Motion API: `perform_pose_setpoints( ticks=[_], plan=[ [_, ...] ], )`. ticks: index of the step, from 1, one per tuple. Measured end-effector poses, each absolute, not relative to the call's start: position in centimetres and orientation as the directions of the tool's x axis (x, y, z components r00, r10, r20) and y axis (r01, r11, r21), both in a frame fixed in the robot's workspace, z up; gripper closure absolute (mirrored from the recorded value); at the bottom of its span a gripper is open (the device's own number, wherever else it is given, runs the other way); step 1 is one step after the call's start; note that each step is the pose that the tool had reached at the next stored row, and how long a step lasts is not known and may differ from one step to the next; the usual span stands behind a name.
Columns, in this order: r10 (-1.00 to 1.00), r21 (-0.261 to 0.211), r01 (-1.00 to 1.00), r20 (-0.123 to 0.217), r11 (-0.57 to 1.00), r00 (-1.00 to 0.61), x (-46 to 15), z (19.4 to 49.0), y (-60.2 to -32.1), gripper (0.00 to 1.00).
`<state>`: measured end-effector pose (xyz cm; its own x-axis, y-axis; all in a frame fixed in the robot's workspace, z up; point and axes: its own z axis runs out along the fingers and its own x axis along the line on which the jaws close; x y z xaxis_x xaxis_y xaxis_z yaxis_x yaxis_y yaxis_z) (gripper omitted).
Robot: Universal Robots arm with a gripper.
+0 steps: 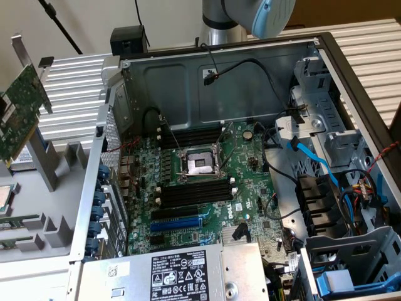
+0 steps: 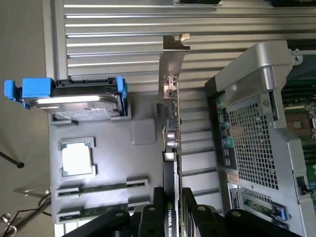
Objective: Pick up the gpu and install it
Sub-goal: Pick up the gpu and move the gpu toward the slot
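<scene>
Jaws are closed on the gpu (image 2: pixel 170 197), gripper (image 2: pixel 171 217) fingers (image 2: pixel 153 217) clamped on both faces of its black shroud end. Card is held edge-on above the grey parts tray (image 2: pixel 143 133), silver bracket (image 2: pixel 174 64) pointing away. In the exterior view the gpu (image 1: pixel 19 113) is seen raised at the far left, outside the open computer case (image 1: pixel 188 69). Motherboard (image 1: pixel 207 188) slots are unoccupied by it. On the tray a hard drive (image 2: pixel 84 101), CPU (image 2: pixel 76 159) and memory sticks (image 2: pixel 101 187) are seated.
</scene>
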<state>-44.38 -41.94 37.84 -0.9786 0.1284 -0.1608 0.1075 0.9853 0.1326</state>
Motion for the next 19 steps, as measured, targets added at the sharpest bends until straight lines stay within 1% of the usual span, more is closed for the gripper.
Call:
perform_pose_setpoints(
  ticks=[3, 19],
  plan=[
    [0.128, 0.133, 0.107, -0.161, 0.985, -0.979, -44.4, 38.9, -41.9, 0.74],
    [0.128, 0.132, 0.108, -0.159, 0.985, -0.979, -41.6, 41.0, -42.0, 0.74]
  ],
)
